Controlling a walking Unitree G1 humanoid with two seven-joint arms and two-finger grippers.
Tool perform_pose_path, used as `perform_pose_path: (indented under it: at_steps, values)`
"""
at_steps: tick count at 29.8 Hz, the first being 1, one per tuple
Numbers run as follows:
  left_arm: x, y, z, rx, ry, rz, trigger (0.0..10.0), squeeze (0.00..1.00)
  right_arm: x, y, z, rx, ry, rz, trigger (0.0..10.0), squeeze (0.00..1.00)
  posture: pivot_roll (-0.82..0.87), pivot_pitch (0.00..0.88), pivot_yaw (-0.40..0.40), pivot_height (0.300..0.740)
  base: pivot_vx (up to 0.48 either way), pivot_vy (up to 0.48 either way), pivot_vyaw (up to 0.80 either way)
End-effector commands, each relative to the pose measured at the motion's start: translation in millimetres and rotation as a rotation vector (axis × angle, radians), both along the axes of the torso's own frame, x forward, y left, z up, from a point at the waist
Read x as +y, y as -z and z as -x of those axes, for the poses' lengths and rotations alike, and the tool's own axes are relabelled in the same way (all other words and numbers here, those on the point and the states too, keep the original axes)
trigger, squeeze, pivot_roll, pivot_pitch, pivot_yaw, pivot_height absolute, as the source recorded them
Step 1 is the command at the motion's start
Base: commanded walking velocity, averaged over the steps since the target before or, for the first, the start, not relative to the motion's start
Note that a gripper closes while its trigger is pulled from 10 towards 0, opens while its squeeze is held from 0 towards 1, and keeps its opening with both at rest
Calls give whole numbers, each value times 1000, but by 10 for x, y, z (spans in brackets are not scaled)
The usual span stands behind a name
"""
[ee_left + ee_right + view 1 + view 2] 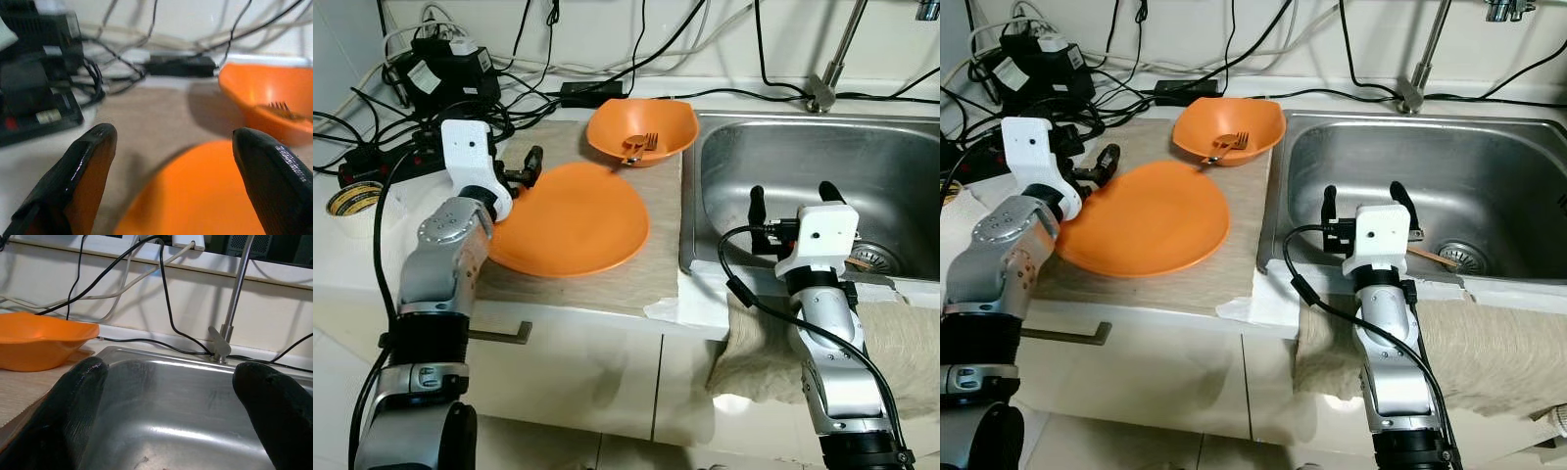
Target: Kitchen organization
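An orange plate (570, 217) lies on the wooden mat (558, 279) left of the sink. Behind it stands an orange bowl (641, 130) holding a fork (639, 146). My left gripper (522, 173) hovers at the plate's back left edge, open with nothing between its fingers (88, 166); the plate (205, 196) and bowl (264, 98) lie ahead of it. My right gripper (791, 208) is open over the front of the steel sink (773, 147), empty. A utensil (1430, 257) lies near the sink drain (1456, 257).
Black cables, a power strip and adapters (440, 69) crowd the counter's back left. A tape roll (352, 199) sits at far left. The tap (827, 78) rises behind the sink. A beige towel (901, 343) hangs over the sink's front edge above the cabinet doors (578, 372).
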State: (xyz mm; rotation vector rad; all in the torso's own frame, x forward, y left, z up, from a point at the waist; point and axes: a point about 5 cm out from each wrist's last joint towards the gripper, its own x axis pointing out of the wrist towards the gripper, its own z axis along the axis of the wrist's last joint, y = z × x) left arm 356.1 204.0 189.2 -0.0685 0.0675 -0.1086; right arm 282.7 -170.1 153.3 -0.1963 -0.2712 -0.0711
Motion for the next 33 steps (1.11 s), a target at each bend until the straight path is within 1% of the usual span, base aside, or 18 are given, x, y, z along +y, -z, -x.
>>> perform_pose_path:
  at_steps: [1, 5, 6, 7, 8, 9, 12, 13, 16, 17, 18, 23, 25, 27, 29, 30, 31, 33]
  values:
    - [93, -35, -19, 27, 1, 21, 10000, 0, 15, -4, -6, 0, -9, 5, 10000, 0, -4, 0, 59, 736, 0, 0, 0]
    - [154, -45, -26, 55, 17, 43, 10000, 0, 15, 0, -7, 4, -13, 6, 10000, 0, -2, 0, 56, 736, 0, 0, 0]
    - [172, -37, -26, 90, 45, 55, 10000, 0, 15, 5, -10, 7, -16, 7, 10000, 0, -1, 0, 55, 736, 0, 0, 0]
    - [172, -37, -26, 90, 45, 55, 10000, 0, 15, 5, -10, 7, -16, 7, 10000, 0, -1, 0, 55, 736, 0, 0, 0]
    - [188, -41, -27, 95, 45, 67, 10000, 0, 17, 7, -11, 9, -18, 8, 10000, 0, 2, 0, 53, 736, 0, 0, 0]
    - [218, -46, -28, 109, 42, 102, 10000, 0, 19, 12, -12, 11, -21, 9, 10000, 0, 3, 0, 52, 736, 0, 0, 0]
    - [253, -59, -31, 126, 39, 140, 10000, 0, 21, 17, -12, 14, -25, 10, 10000, 0, 4, 0, 50, 736, 0, 0, 0]
    - [266, -79, -29, 140, 52, 165, 10000, 0, 24, 19, -11, 15, -27, 10, 10000, 0, 5, 0, 50, 736, 0, 0, 0]
    - [291, -98, -29, 171, 73, 196, 10000, 0, 27, 21, -10, 17, -29, 10, 10000, 0, 5, 0, 49, 736, 0, 0, 0]
    - [335, -122, -39, 182, 73, 203, 10000, 0, 28, 26, -12, 19, -31, 10, 10000, 0, 6, 0, 49, 736, 0, 0, 0]
    - [335, -122, -39, 182, 73, 203, 10000, 0, 28, 26, -12, 19, -31, 10, 10000, 0, 6, 0, 49, 736, 0, 0, 0]
    - [436, -178, -60, 199, 83, 209, 10000, 0, 29, 29, -12, 22, -34, 12, 10000, 0, 4, 0, 48, 736, 0, 0, 0]
    - [460, -192, -61, 205, 104, 202, 10000, 0, 29, 29, -12, 22, -35, 13, 10000, 0, 3, 0, 47, 736, 0, 0, 0]
    - [541, -223, -64, 208, 127, 193, 10000, 0, 28, 31, -9, 23, -36, 13, 10000, 0, 2, 0, 48, 736, 0, 0, 0]
    - [555, -233, -64, 208, 135, 196, 10000, 0, 28, 30, -9, 23, -36, 13, 10000, 0, 2, 0, 48, 736, 0, 0, 0]
    - [571, -247, -66, 204, 144, 187, 10000, 0, 27, 30, -8, 23, -36, 12, 10000, 0, 2, 0, 47, 736, 0, 0, 0]
    - [578, -265, -65, 203, 179, 171, 10000, 0, 29, 28, -9, 22, -36, 12, 10000, 0, 3, 0, 49, 736, 0, 0, 0]
    - [582, -262, -66, 204, 185, 164, 10000, 0, 30, 28, -10, 22, -37, 11, 10000, 0, 4, 0, 49, 736, 0, 0, 0]
